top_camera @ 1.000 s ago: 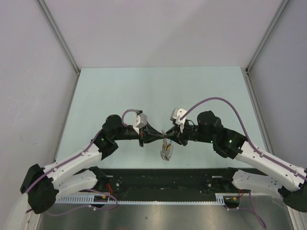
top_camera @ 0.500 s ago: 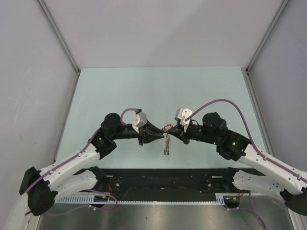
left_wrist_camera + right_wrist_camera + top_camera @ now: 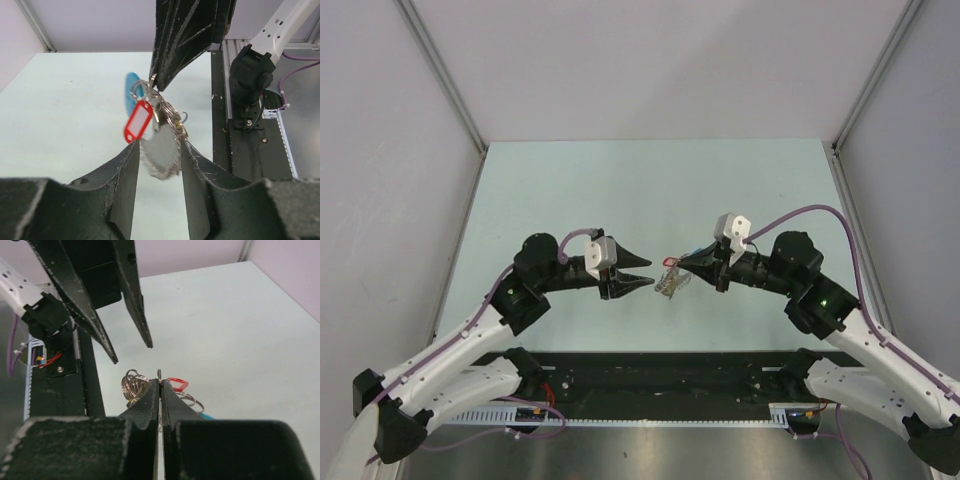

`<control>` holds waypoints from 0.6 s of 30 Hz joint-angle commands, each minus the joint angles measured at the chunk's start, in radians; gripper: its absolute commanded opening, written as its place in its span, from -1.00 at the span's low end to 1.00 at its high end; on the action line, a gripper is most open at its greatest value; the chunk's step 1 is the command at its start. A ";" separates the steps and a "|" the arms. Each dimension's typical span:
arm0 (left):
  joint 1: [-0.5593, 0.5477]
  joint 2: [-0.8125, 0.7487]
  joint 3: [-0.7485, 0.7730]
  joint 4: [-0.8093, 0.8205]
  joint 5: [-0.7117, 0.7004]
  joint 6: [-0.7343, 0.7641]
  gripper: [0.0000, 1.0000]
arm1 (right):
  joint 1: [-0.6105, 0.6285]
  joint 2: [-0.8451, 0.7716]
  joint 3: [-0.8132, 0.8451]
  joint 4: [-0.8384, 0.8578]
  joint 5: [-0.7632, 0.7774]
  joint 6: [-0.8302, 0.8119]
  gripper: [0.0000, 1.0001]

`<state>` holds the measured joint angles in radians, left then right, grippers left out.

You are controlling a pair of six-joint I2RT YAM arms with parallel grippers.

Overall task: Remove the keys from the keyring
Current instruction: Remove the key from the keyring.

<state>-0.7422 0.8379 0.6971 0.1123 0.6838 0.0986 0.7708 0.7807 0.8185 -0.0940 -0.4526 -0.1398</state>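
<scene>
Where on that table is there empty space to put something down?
The far half of the table is bare, from the back wall to the arms. It is crowded in the near middle, where the left gripper stands open beside the keyring pinched by the right gripper.

A robotics lab cell: pale green bench [image 3: 580,190] walled by plain grey panels [image 3: 650,60] from 9 to 3 o'clock, slotted cable trunking [image 3: 620,421] at 6 o'clock
</scene>
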 commanded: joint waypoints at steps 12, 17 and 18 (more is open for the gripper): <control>0.001 0.081 0.070 0.144 0.163 -0.057 -0.17 | -0.021 -0.034 -0.051 0.208 -0.192 0.080 -1.00; 0.001 0.056 0.055 0.119 0.117 -0.037 -0.14 | -0.024 -0.052 -0.062 0.240 -0.202 0.085 -1.00; 0.001 0.041 0.050 0.113 0.117 -0.030 -0.14 | -0.025 -0.052 -0.062 0.243 -0.243 0.079 -1.00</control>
<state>-0.7422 0.9192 0.7166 0.2008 0.7963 0.0681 0.7544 0.7589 0.7456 0.0380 -0.6285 -0.0696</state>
